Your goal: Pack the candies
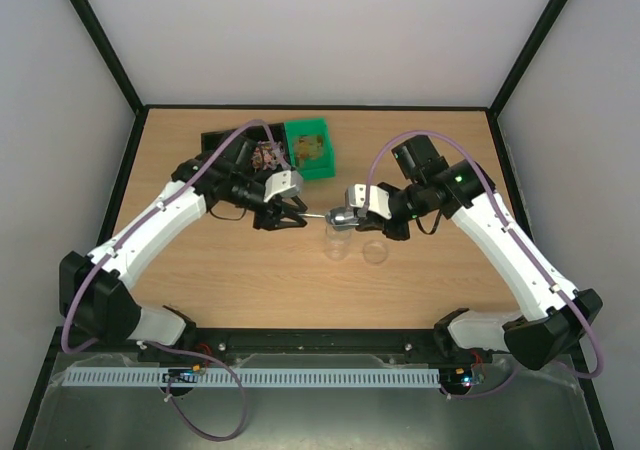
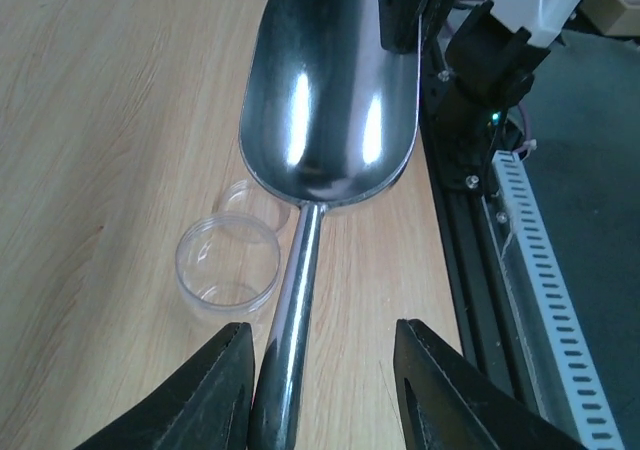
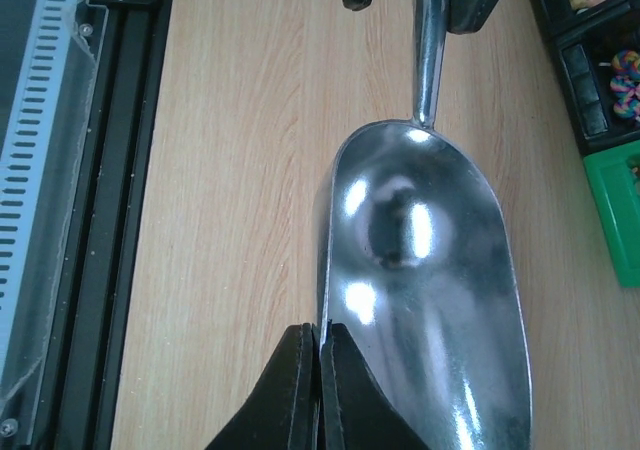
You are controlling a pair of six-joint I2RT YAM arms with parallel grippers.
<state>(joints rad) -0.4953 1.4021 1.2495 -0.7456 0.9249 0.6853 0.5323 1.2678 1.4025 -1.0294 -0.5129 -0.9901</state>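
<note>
An empty metal scoop hangs over the table between both arms. My right gripper is shut on the thin side rim of the scoop's bowl. My left gripper is open around the scoop's handle; the handle rests against the left finger, and a gap separates it from the other finger. The candies lie in a black tray at the back, and some candies show at the right edge of the right wrist view. A clear jar stands open under the scoop.
A green bin stands beside the black tray. The clear round lid lies on the table right of the clear jar. The black rail runs along the table's near edge.
</note>
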